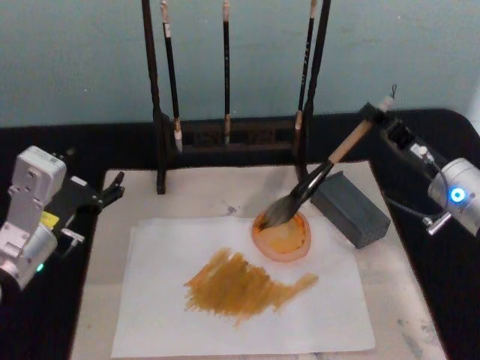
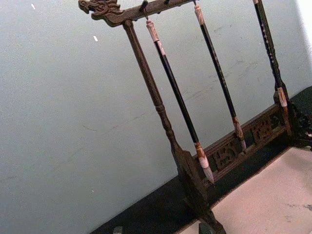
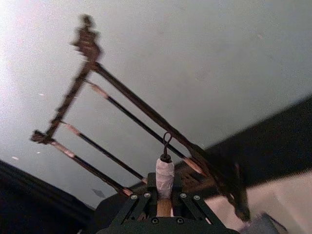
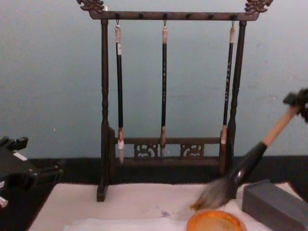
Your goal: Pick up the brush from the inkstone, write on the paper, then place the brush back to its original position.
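The right gripper (image 1: 373, 114) is clamped on the upper end of the brush (image 1: 319, 178), just below its white cap and loop. The thick tan wooden handle slants down and leftward from the table's far right. The handle ends in a black ferrule and a bushy grey-brown tuft. The tuft's tip sits at the far rim of a shallow round orange dish (image 1: 292, 244); whether they touch cannot be told. The dish rests on the far right corner of the paper (image 1: 165, 300), a thin flat white sheet bearing a ragged, streaky ochre patch (image 1: 240, 285). Just right of the dish lies a matte grey rectangular block (image 1: 352, 210). Everything lies on a cream felt mat (image 1: 202, 195). Behind stands a dark carved wooden rack (image 1: 232, 139) hung with three thin black brushes. The left gripper (image 1: 112, 191) is parked at the mat's left edge.
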